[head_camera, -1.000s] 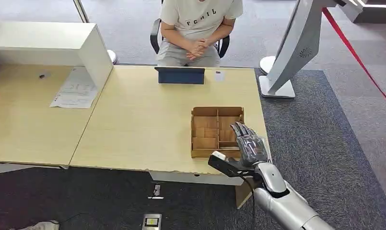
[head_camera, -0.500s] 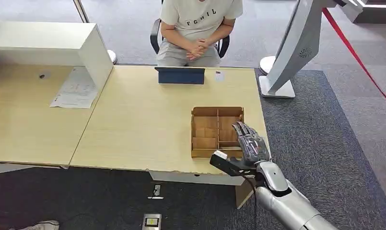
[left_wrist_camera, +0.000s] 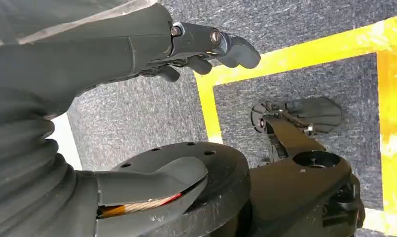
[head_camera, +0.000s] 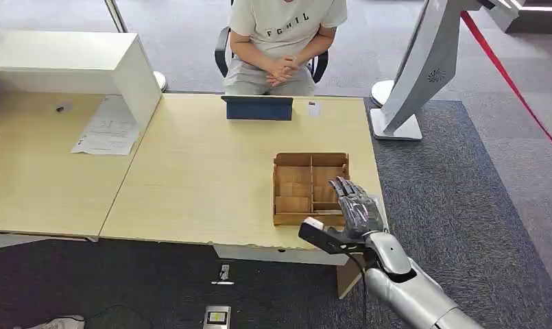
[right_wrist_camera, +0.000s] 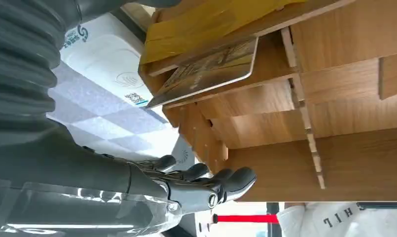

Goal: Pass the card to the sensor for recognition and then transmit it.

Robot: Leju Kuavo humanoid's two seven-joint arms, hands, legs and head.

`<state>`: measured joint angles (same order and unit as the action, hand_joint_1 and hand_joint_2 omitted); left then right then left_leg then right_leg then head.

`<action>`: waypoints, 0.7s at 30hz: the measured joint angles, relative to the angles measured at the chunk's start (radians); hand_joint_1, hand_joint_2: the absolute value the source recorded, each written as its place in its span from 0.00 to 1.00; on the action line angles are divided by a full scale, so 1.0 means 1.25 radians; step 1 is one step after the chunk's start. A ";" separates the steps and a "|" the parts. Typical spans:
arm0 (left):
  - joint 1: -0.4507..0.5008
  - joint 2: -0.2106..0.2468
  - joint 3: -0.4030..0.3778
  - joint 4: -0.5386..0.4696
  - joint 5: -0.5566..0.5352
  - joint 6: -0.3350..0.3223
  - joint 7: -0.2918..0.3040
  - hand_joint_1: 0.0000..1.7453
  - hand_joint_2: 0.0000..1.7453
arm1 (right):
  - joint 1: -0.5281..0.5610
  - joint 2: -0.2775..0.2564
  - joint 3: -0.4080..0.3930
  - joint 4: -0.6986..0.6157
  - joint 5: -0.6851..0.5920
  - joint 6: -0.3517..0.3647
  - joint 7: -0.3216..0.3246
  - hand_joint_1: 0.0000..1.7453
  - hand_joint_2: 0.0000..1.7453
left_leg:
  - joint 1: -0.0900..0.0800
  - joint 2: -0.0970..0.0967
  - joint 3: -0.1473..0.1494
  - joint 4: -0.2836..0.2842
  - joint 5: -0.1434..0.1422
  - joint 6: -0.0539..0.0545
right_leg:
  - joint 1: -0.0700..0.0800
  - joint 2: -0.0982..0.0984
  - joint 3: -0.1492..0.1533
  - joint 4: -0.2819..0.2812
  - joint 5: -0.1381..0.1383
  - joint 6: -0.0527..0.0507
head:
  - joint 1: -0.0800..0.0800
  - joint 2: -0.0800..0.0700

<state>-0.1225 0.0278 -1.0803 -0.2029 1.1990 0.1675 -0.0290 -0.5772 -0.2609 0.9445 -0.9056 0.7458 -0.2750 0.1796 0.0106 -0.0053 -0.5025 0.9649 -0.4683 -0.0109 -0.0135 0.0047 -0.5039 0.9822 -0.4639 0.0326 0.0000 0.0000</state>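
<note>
one card (right_wrist_camera: 206, 69) in wooden organizer (head_camera: 310, 187) | right hand (head_camera: 356, 203) fingers (right_wrist_camera: 226, 180) released, near, not touching

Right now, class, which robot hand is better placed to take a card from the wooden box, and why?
The right robot hand. It hovers over the wooden box on the table, beside the card in its compartments. The left robot hand hangs down by the carpeted floor.

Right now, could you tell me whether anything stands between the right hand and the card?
Nothing loose does. The right hand is above the wooden box, and the card leans in one compartment; only the box's own dividers lie between them.
</note>
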 joint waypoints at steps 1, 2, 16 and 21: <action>0.000 0.000 0.000 0.000 0.000 0.000 0.000 0.00 1.00 | 0.000 0.000 0.001 -0.003 -0.002 0.000 0.004 0.00 1.00 | 0.000 0.000 0.000 0.000 0.000 0.000 | 0.000 0.000 0.000 0.000 0.000 0.000 | 0.000 0.000; 0.000 0.000 -0.001 0.000 0.000 0.000 0.000 0.00 1.00 | 0.000 0.000 0.002 -0.006 -0.003 0.000 0.005 0.00 1.00 | 0.000 0.000 0.000 0.000 0.000 0.000 | 0.000 0.000 0.000 0.000 0.000 0.000 | 0.000 0.000; 0.000 0.000 -0.009 0.000 0.006 0.000 -0.002 0.00 1.00 | -0.001 -0.006 0.019 -0.024 0.005 -0.002 0.012 0.00 1.00 | 0.000 0.000 0.000 0.000 0.000 0.000 | 0.000 0.000 0.000 0.000 0.000 0.000 | 0.000 0.000; 0.000 0.001 -0.014 0.000 0.008 0.000 -0.002 0.00 1.00 | -0.001 -0.012 0.019 -0.024 0.005 -0.003 0.012 0.00 1.00 | 0.000 0.000 0.000 0.000 0.000 0.000 | 0.000 0.000 0.000 0.000 0.000 0.000 | 0.000 0.000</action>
<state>-0.1226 0.0290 -1.0979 -0.2029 1.2093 0.1671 -0.0317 -0.5779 -0.2758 0.9682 -0.9354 0.7526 -0.2785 0.1942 0.0106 -0.0053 -0.5027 0.9649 -0.4683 -0.0109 -0.0135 0.0047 -0.5039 0.9822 -0.4639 0.0326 0.0000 0.0000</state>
